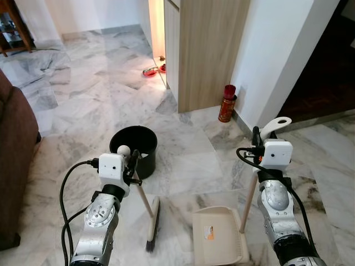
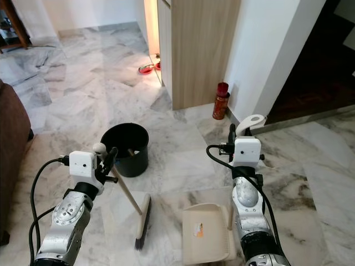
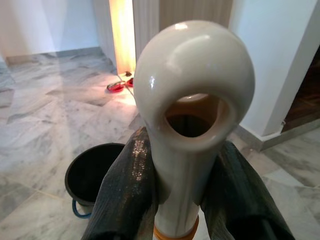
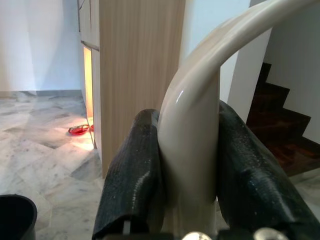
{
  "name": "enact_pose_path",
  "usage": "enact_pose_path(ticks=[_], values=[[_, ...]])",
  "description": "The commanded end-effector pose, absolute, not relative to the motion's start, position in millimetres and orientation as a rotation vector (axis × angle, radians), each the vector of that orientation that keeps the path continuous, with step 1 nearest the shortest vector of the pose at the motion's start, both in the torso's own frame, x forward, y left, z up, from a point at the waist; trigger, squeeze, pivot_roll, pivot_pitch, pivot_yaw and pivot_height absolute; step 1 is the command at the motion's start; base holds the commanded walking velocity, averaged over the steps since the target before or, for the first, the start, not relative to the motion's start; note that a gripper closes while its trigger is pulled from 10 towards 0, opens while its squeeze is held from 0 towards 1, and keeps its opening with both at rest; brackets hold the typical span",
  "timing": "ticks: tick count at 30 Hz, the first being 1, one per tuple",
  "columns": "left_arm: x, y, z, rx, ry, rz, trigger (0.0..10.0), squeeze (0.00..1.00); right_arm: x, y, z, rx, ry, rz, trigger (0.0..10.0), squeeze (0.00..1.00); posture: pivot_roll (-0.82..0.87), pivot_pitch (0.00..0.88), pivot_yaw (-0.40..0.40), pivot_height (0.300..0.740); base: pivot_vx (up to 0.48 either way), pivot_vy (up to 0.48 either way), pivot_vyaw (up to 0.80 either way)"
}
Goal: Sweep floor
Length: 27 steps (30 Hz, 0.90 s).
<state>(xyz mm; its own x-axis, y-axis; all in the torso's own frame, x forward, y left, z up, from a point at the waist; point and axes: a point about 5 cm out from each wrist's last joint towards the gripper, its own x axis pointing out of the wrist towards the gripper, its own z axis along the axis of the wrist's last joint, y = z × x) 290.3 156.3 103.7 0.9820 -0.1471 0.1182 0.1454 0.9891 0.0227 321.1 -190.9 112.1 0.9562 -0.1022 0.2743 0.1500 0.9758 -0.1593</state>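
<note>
Floor: polished grey-veined marble, glossy; broom handle: smooth glossy cream plastic; dustpan: matt cream plastic; bucket: matt black plastic; cabinet: pale wood-grain; pincer fingers: textured black rubber.

Black bucket, red can by wooden cabinet

Left gripper clamped on cream broom handle just below its looped end, black bucket on marble floor beyond, red bowls by lit wooden cabinet
</note>
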Motion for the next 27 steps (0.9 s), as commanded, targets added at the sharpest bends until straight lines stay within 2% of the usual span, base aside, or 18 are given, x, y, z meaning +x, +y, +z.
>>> enact_pose_path(ticks=[1, 7, 11, 27], values=[[295, 157, 113, 0.031, -0.175, -0.135, 10.0, 0.00, 323, -188, 125, -0.171, -0.324, -0.124, 10.0, 0.00, 0.05, 0.028, 0.028, 0.740, 0.000, 0.000, -0.80], [299, 158, 112, 0.077, -0.174, -0.117, 10.0, 0.00, 322, -188, 124, -0.167, -0.323, -0.122, 10.0, 0.00, 0.05, 0.015, 0.028, 0.740, 0.000, 0.000, -0.80], [300, 157, 112, 0.060, -0.174, -0.115, 10.0, 0.00, 322, -188, 125, -0.168, -0.323, -0.121, 10.0, 0.00, 0.05, 0.007, 0.027, 0.740, 0.000, -0.395, -0.80], [317, 162, 120, 0.073, -0.195, -0.113, 10.0, 0.00, 328, -190, 129, -0.148, -0.327, -0.149, 10.0, 0.00, 0.04, 0.000, 0.061, 0.740, 0.000, 0.000, -0.80]])
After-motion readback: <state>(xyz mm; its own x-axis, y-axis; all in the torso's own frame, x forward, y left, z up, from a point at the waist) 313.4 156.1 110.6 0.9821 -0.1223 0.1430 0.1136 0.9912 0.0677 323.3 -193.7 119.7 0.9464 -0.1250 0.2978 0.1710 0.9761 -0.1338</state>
